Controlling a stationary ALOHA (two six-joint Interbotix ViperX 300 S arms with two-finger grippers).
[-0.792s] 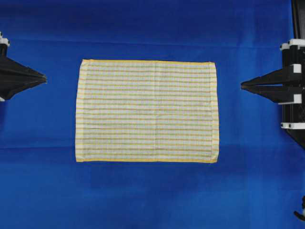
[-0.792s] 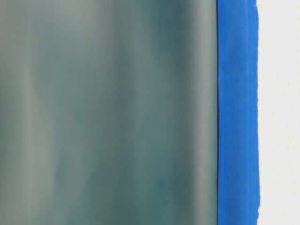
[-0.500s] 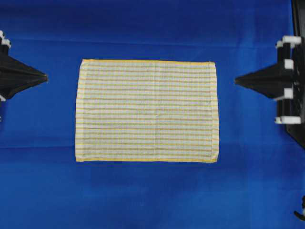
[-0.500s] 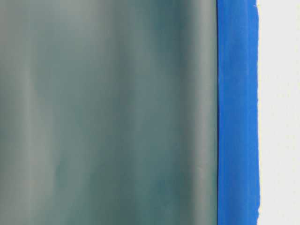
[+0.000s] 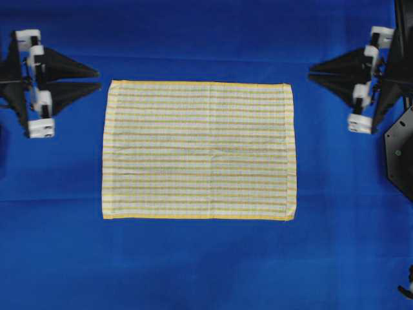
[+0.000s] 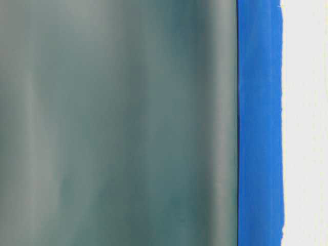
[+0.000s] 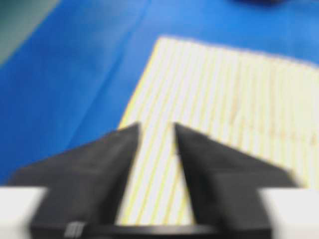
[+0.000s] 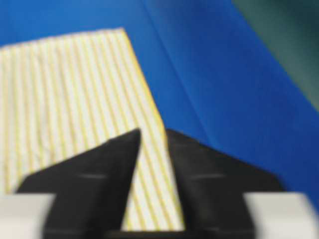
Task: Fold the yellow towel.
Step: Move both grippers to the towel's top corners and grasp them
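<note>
1. two grippers flank one yellow towel (image 5: 199,150), which lies flat and fully spread on the blue cloth (image 5: 193,265) covering the table
2. left gripper (image 5: 97,75) sits just off the towel's far left corner, fingertips pointing at it, apart from the cloth; its two black fingers are spread with a clear gap between them and nothing in the gap
3. from the left wrist view the towel's near edge runs under and ahead of the parted fingers (image 7: 99,164), the striped cloth showing through the gap, though the picture is blurred
4. right gripper (image 5: 311,69) sits off the towel's far right corner, a little farther from the hem than its partner, fingertips aimed toward the towel; its fingers are also spread and hold nothing
5. from the right wrist view the towel's yellow hem (image 8: 144,94) passes between and ahead of the fingers (image 8: 209,169)
6. table-level view shows only a blurred grey-green surface, a strip of blue and the towel's pale edge
</note>
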